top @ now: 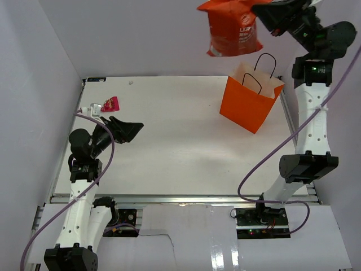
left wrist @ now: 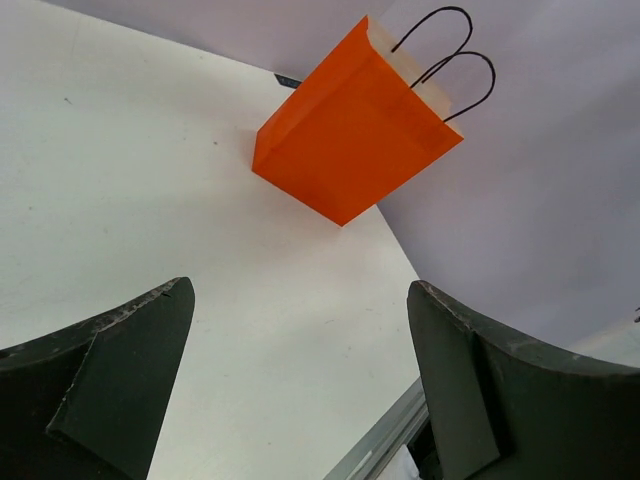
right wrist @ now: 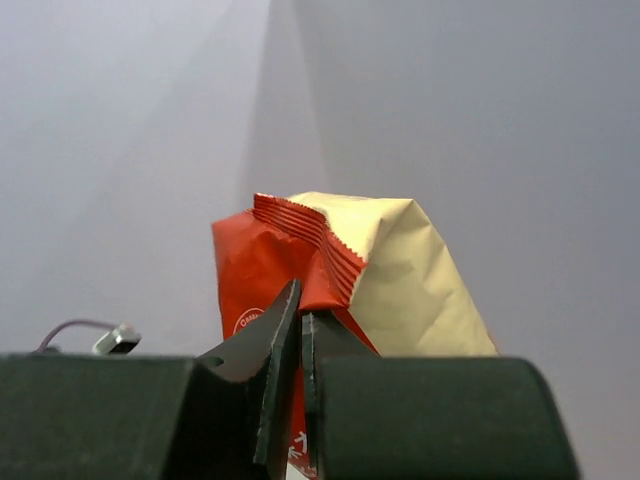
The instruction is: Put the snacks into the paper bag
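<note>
**Q:** Right tool, state?

**A:** The right tool [top: 258, 10] is at the top right of the overhead frame. Its fingers are pressed almost together, pinching the crimped top seam of the red-orange chip bag [top: 231, 29]. The right wrist view agrees: only a sliver of gap shows, and the seam sits in it.

**Q:** Where is the chip bag relative to the paper bag?

**A:** It hangs in the air against the back wall. In the overhead frame its lower edge lies above and slightly left of the paper bag [top: 250, 104] mouth, and the two are apart. The height between them cannot be read.

**Q:** How does the paper bag stand, and how near the edges?

**A:** It is upright with its mouth open and its black handles [top: 264, 70] raised. It stands near the upper right corner of the counter [top: 169, 147], close to the right edge, with the right arm's white link just beside it.

**Q:** Left tool?

**A:** The left tool [top: 133, 129] has its jaws spread wide with nothing between them. It sits well above the left side of the counter and points toward the paper bag. In the left wrist view the paper bag shows far off between the two fingers, across a broad stretch of white counter.

**Q:** Other snacks?

**A:** A pink wrapper [top: 111, 104] lies at the counter's left edge, in the upper left of the frame, just beyond the left tool.
</note>
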Available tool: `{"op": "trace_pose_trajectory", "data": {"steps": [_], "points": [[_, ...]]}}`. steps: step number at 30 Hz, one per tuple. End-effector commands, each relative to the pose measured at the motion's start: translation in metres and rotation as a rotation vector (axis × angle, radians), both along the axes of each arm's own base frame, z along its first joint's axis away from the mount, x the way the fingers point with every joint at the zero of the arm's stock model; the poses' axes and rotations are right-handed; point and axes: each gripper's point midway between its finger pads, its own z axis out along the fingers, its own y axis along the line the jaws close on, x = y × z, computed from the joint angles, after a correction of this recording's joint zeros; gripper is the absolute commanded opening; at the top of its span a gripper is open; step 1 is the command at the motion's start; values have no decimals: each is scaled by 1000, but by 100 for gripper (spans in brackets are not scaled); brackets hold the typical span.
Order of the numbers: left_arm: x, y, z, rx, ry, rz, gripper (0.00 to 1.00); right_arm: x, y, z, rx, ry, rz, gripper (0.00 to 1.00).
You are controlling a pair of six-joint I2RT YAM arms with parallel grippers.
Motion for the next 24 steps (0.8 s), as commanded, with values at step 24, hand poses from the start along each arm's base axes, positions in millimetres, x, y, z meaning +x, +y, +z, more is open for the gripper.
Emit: {"op": "trace_pose_trajectory", "data": {"steps": [24], "points": [[-9, 3, -26, 6, 33, 23, 98, 59, -142, 22, 313, -1, -603, 8]]}}
